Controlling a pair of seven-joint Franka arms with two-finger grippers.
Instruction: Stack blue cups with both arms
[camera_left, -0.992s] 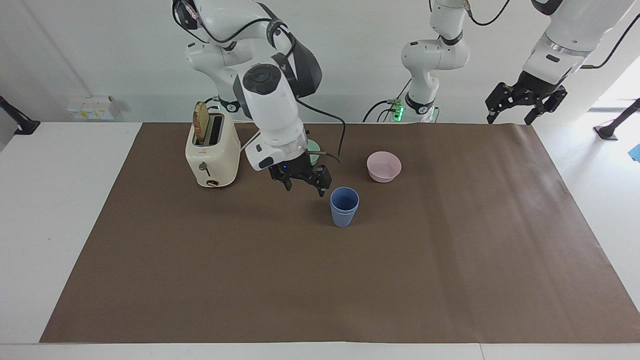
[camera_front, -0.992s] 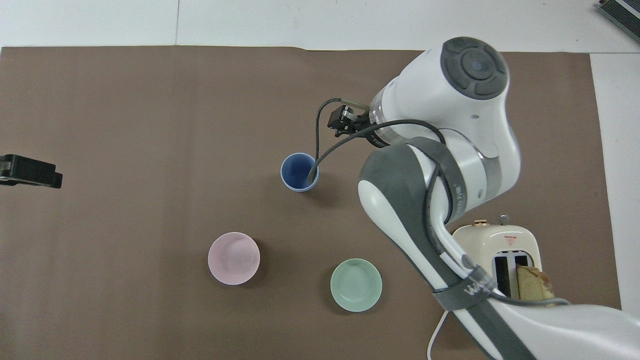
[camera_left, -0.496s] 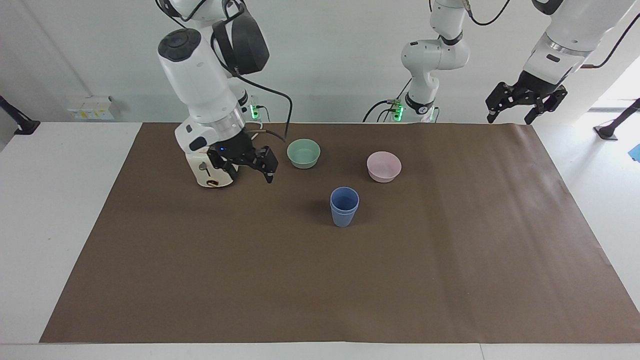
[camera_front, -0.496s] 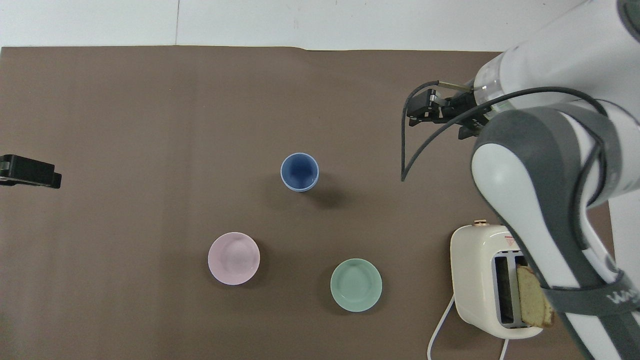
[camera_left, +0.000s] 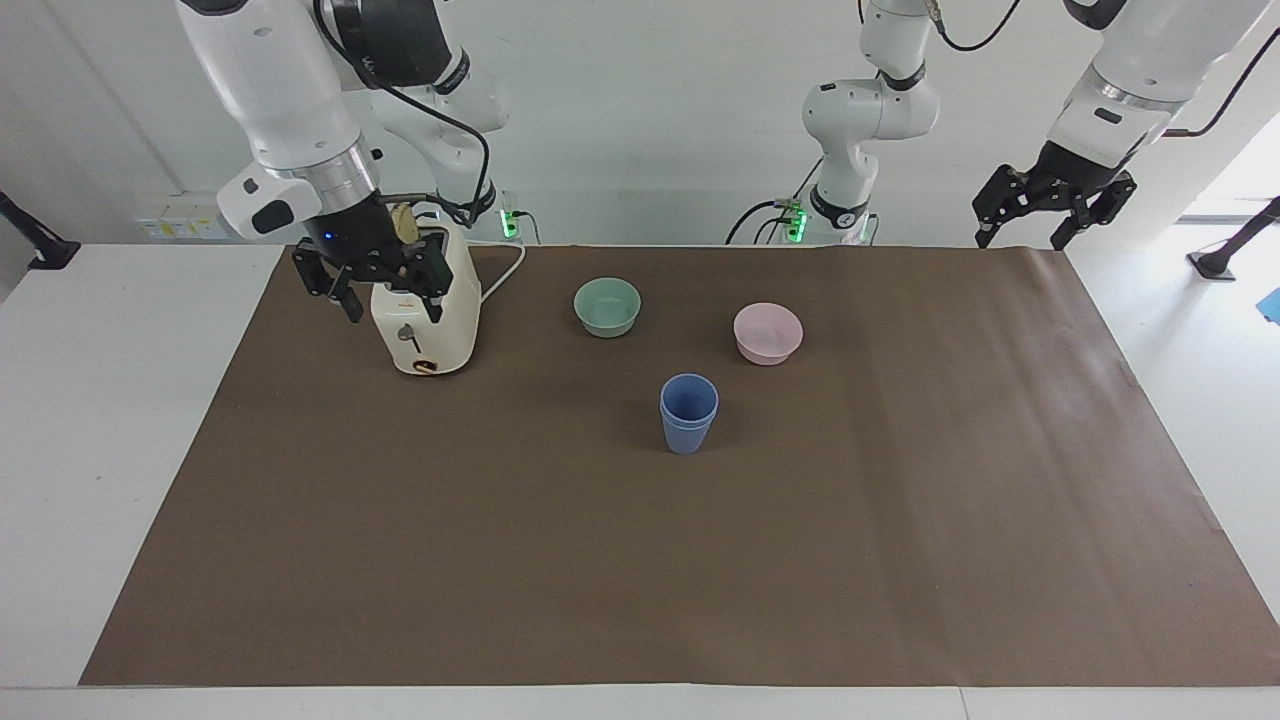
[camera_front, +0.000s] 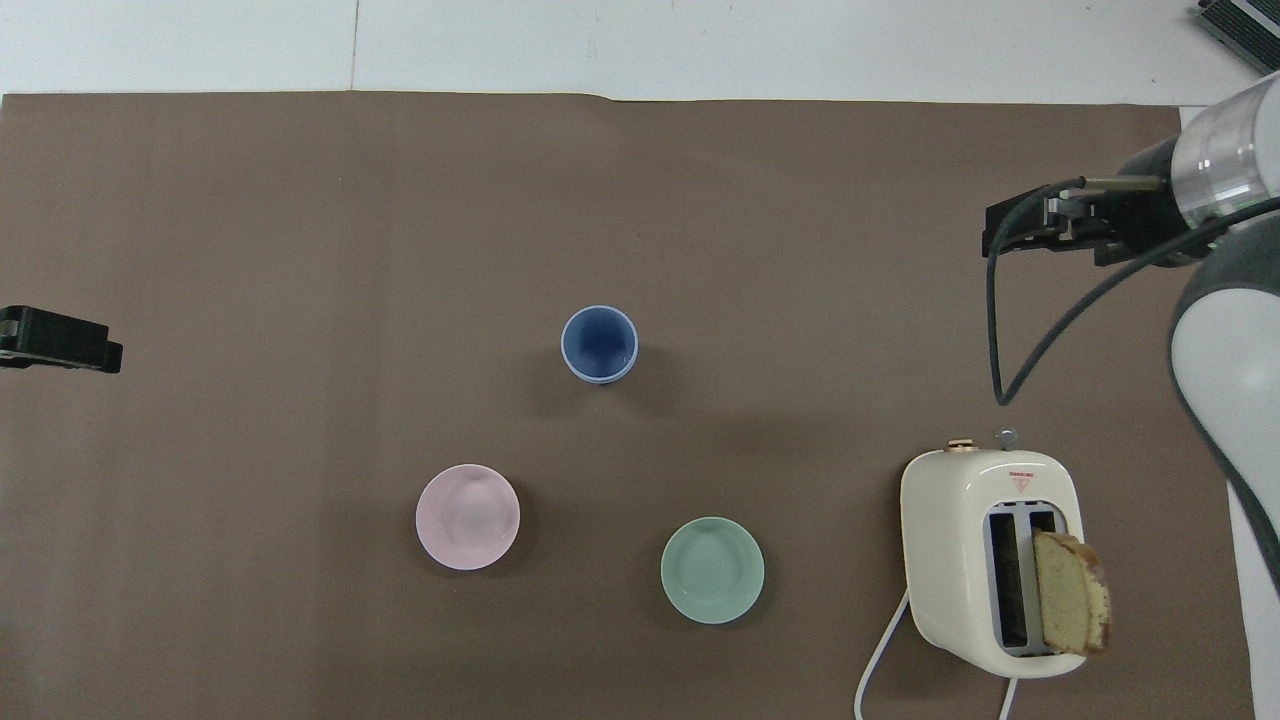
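Observation:
The blue cups (camera_left: 688, 412) stand upright mid-mat as one stack, one nested inside the other, with two rims showing; from overhead the blue cups (camera_front: 599, 344) look like a single round mouth. Nothing touches them. My right gripper (camera_left: 390, 300) hangs open and empty in the air by the toaster, over the mat at the right arm's end; the overhead view shows the right gripper (camera_front: 1010, 232) well apart from the stack. My left gripper (camera_left: 1022, 238) waits open and empty, raised over the mat's edge at the left arm's end, and only the left gripper's tip (camera_front: 60, 340) shows from overhead.
A cream toaster (camera_left: 425, 310) holding a bread slice (camera_front: 1070, 605) stands at the right arm's end, its cord trailing toward the robots. A mint-green bowl (camera_left: 607, 306) and a pink bowl (camera_left: 767, 332) sit nearer to the robots than the cups. Brown mat (camera_left: 640, 560) covers the table.
My right gripper has drawn away from beside the cup stack, rising and swinging toward the right arm's end to the toaster. The stack and the left arm have stayed still.

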